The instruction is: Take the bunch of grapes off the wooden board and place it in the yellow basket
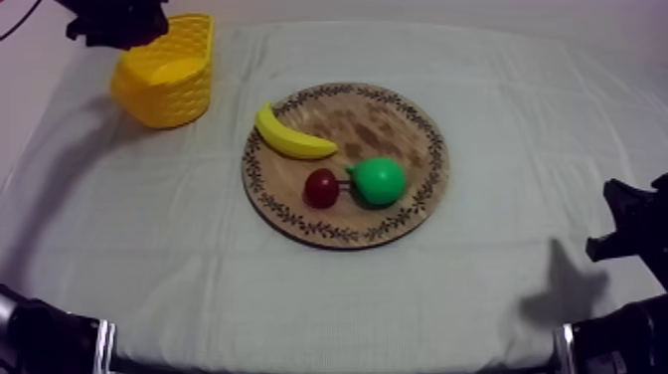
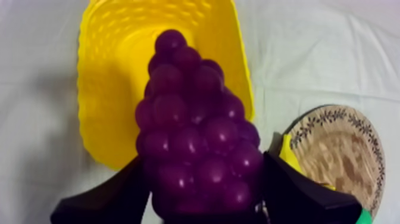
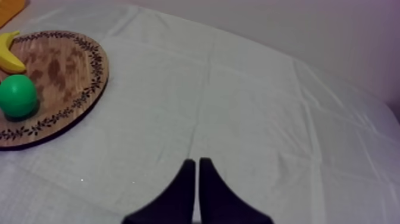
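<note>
One bunch of grapes [image 2: 193, 119] sits clamped in left claw [image 2: 203, 167] over yellow basket [image 2: 101, 89].

The left arm [image 1: 107, 22] is matt black and blocky, with hard corners at its head. Its rounded black base segment carries a pale silver band [image 1: 101, 340]. The right arm [image 1: 636, 231] is the same black, with an angular, stepped outline, and its rounded base segment wears a second band [image 1: 563, 348] (both look like bare metal). The left jaws have two broad black fingers [image 2: 106, 201], thick at the root with sloping upper edges. The right jaws' fingers [image 3: 178, 199] are plain, smooth black wedges that taper to narrow blunt tips.
</note>
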{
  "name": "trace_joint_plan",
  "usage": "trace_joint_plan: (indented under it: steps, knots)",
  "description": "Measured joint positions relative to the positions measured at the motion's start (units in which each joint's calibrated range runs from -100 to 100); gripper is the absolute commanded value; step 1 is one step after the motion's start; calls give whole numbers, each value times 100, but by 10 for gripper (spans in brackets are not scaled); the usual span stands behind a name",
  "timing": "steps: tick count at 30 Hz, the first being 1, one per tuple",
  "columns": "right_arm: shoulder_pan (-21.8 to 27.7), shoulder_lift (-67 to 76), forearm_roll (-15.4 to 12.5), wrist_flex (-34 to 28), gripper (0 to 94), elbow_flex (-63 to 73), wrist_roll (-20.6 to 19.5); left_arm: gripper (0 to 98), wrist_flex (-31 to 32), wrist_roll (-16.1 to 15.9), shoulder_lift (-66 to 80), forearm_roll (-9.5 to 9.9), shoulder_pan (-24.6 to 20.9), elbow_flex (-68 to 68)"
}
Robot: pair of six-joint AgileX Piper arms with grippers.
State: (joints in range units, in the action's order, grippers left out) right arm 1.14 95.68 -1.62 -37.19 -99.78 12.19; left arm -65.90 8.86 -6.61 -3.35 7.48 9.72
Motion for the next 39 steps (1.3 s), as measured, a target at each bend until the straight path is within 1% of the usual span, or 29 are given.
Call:
trace_joint_plan:
  steps: [5,13,18,21,25,28,33,39]
  knots:
    - [0,0,0,0,5,0,0,671,75,-8,-363,-43,-66,-290]
    - [0,0,0,0,5,0,0,671,151,-96,-994,-173,-186,-784]
    - [0,0,0,0,5,0,0,682,241,-141,-1196,-212,-232,-884]
    - [0,0,0,0,5,0,0,731,341,-179,-1226,-247,-239,-891]
    - [0,0,0,-2,5,0,0,865,521,-221,-1226,-272,-243,-822]
    - [0,0,0,-2,5,0,0,926,560,-187,-1214,-266,-251,-804]
    - [0,0,0,-2,5,0,0,953,628,-168,-1199,-235,-263,-811]
    - [0,0,0,-2,5,0,0,937,695,-186,-1160,-217,-273,-782]
